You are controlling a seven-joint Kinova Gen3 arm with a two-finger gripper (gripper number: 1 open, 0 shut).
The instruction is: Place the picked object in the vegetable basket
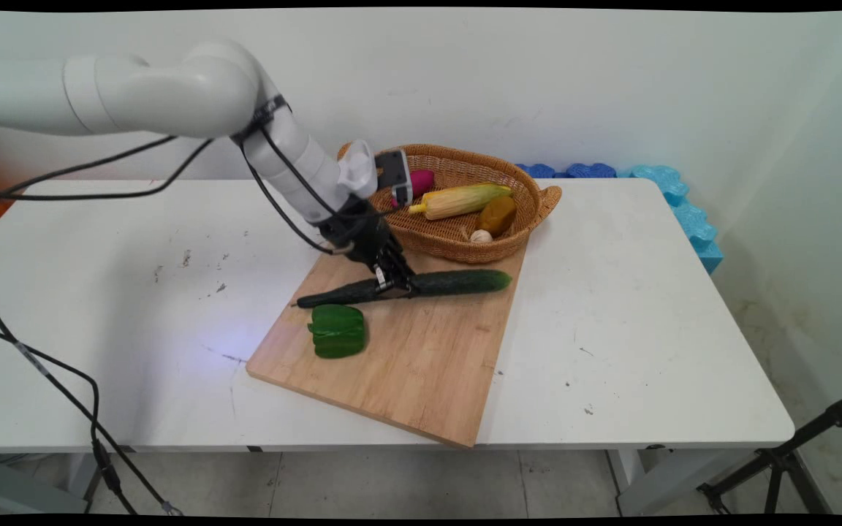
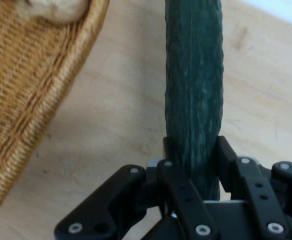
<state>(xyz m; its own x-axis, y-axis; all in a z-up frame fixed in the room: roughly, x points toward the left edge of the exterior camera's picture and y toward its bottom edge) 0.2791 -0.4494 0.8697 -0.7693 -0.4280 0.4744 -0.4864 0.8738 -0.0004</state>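
A long dark green cucumber [image 1: 457, 283] lies across the far part of a wooden cutting board [image 1: 421, 365]. My gripper [image 1: 396, 286] is down on its middle, shut on the cucumber [image 2: 193, 90], with one finger on each side of it. A green bell pepper [image 1: 338, 331] sits on the board just in front of the cucumber's left end. Close behind the gripper stands a wicker basket [image 1: 531, 212], whose wall [image 2: 30, 100] fills the left of the hand view.
In the basket lie a corn cob [image 1: 461, 201], a brown vegetable [image 1: 498, 214], a garlic bulb [image 1: 481, 236] and a pink item [image 1: 421, 181]. Blue foam pieces [image 1: 677, 197] line the back right edge. Black cables [image 1: 41, 358] hang at the left.
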